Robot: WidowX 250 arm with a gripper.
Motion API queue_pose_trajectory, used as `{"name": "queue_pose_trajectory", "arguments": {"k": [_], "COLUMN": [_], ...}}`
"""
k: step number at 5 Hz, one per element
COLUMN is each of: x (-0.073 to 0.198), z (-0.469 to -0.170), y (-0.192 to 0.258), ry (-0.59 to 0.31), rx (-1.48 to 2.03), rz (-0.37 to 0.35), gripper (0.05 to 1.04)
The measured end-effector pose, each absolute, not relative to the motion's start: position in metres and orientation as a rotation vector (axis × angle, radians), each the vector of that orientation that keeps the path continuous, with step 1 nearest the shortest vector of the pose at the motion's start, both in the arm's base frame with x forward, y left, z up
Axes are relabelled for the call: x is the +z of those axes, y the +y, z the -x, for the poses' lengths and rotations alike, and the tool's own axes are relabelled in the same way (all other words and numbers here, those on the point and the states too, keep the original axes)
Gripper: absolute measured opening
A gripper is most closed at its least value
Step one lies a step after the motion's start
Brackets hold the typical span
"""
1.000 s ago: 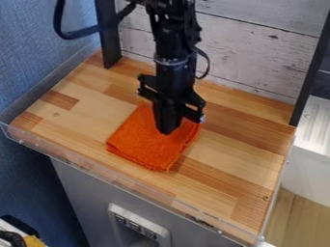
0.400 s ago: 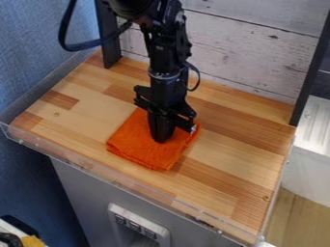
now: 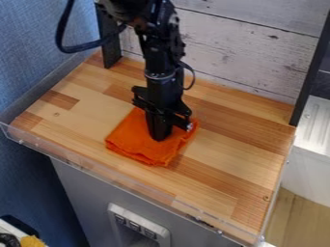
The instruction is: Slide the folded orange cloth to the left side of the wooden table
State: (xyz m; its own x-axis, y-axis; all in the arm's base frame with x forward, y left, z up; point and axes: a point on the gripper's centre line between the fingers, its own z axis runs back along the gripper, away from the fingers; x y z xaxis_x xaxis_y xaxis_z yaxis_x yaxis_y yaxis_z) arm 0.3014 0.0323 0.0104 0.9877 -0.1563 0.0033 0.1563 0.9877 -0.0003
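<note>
black claw [image 3: 158,139] closed on orange cloth [image 3: 132,140], its near corner drawn inward, more rumpled than before

The black gripper [image 3: 159,138] touches the folded orange cloth [image 3: 142,147].

A folded orange cloth [image 3: 140,146] rests on a wooden tabletop [image 3: 232,144], pale and reddish-brown strips surrounding the cloth.
</note>
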Motion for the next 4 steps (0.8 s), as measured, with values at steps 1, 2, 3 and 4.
{"name": "queue_pose_trajectory", "arguments": {"k": [1,2,3,4], "x": [0.010,0.009,0.009,0.009], "z": [-0.301,-0.303,-0.309,-0.312], "y": [0.050,0.069,0.089,0.106], "ry": [-0.014,-0.022,-0.025,-0.020], "rx": [-0.136,-0.117,-0.084,-0.061], "rz": [0.004,0.005,0.006,0.006], "gripper": [0.059,0.059,0.059,0.059]}}
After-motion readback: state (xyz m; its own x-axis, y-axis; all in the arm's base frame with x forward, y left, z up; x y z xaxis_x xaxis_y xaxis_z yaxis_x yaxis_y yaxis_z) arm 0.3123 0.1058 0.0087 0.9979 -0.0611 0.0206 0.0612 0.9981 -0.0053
